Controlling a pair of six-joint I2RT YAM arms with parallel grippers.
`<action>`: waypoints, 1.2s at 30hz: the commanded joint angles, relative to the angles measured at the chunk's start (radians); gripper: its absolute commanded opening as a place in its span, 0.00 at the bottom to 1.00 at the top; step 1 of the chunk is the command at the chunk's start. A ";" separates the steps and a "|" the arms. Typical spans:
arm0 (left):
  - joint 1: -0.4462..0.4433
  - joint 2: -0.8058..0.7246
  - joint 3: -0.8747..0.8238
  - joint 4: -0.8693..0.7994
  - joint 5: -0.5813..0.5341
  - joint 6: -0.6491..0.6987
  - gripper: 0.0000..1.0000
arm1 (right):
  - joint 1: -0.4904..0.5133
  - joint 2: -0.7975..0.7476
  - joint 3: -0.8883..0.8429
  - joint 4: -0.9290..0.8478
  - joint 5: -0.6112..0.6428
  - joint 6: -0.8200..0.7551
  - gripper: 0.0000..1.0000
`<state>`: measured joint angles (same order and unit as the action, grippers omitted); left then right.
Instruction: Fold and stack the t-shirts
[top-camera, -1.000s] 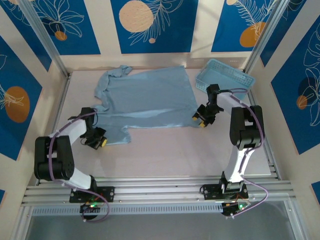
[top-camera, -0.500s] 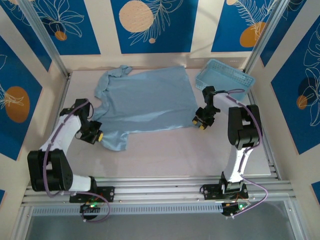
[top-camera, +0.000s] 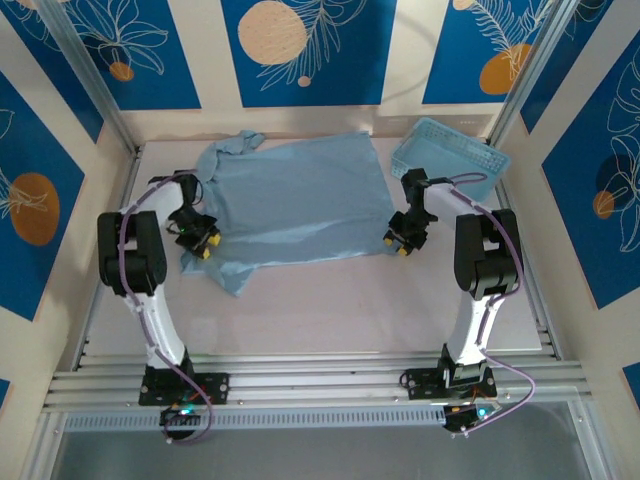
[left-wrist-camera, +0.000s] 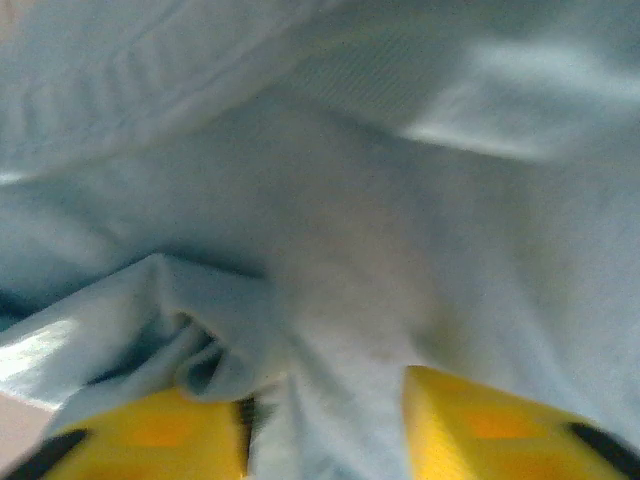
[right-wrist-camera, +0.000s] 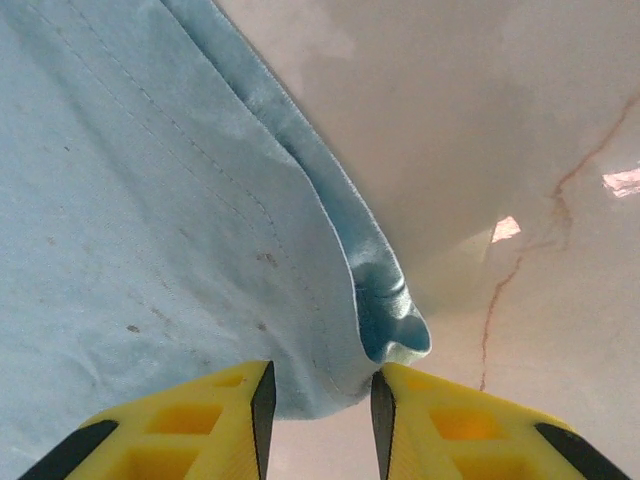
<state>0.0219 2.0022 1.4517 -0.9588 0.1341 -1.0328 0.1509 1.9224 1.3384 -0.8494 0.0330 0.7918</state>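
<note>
Far half of the surface (top-camera: 340, 300): one light blue t-shirt (top-camera: 300, 195) lies mostly flat, a tool at each near corner.
At the sleeve side the left tool (left-wrist-camera: 325, 420) has its fingers partly apart over the fabric, likely to carry that edge inward for a fold. Opposite, the right tool (right-wrist-camera: 322, 400) is nearly closed on the hem corner, presumably anchoring it. A lattice basket (top-camera: 450, 160) stands just beside the shirt's far right corner.

Soft matt cloth t-shirt (top-camera: 290, 200), smooth glossy table (top-camera: 330, 300)
</note>
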 joint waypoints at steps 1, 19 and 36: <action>-0.035 -0.136 -0.001 -0.035 -0.093 0.101 0.60 | 0.008 -0.063 -0.018 -0.031 0.026 0.002 0.34; -0.036 -0.326 -0.413 0.101 0.028 -0.002 0.51 | 0.035 -0.141 -0.067 -0.024 0.007 -0.013 0.34; -0.163 -0.493 -0.519 0.010 0.039 -0.234 0.00 | 0.020 -0.141 -0.068 -0.012 -0.001 -0.023 0.34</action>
<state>-0.0982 1.5837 0.9493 -0.8318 0.1677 -1.1629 0.1780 1.8046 1.2732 -0.8520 0.0490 0.7834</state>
